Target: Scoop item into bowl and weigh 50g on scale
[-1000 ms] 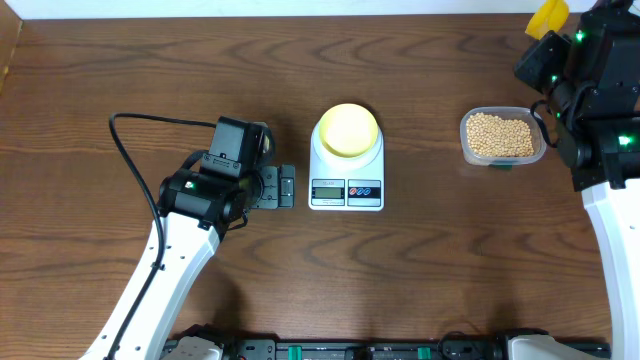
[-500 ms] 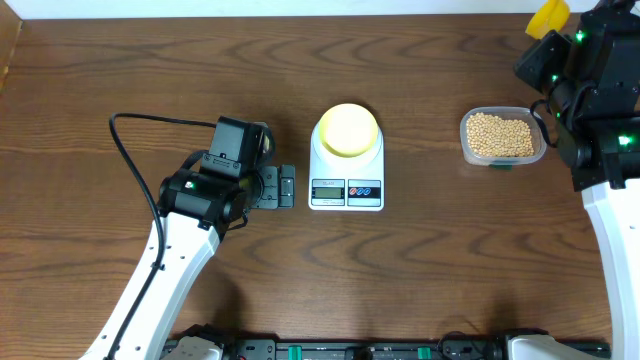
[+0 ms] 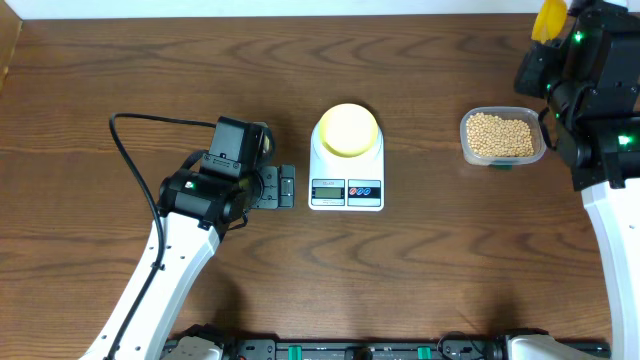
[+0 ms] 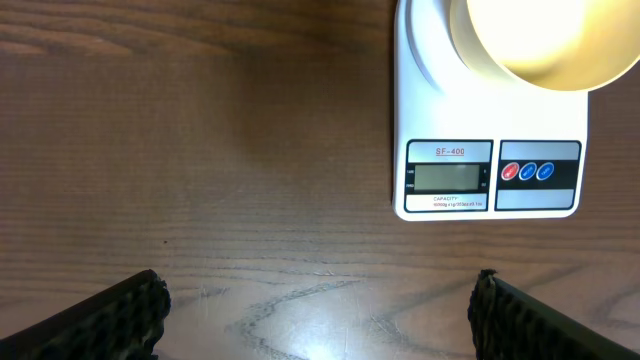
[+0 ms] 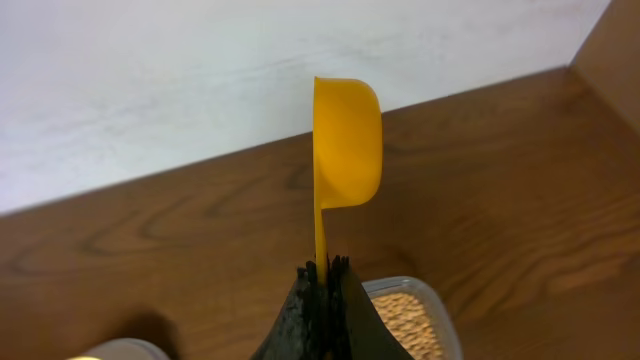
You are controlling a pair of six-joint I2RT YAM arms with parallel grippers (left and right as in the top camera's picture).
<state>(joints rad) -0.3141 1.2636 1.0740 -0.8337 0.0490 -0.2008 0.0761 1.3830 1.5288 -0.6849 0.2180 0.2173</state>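
Beans [image 3: 500, 136] were heaped in tub [image 3: 464, 138]; scoop [image 5: 347, 130] was gripped by right end effector [image 5: 325, 275] for dipping; left end effector [image 4: 315, 305] was open.

Work surface [image 3: 420, 280]: dark brown wood-grain board with a strong wavy figure, running to the left, right and bottom edges of the overhead view. The finish is semi-matte. A pale glare patch [image 4: 300, 315] lies on it near the bottom of the left wrist view.

The wall [image 5: 200, 80] is plain white and faintly mottled. It meets the far edge of the surface in a straight line and appears overhead as a thin white strip [image 3: 300, 8].

A lighter brown side panel [image 5: 605, 45] rises at the far right corner. The far left corner has a similar left panel [image 3: 8, 55].

Lighting is even and shadows are soft.
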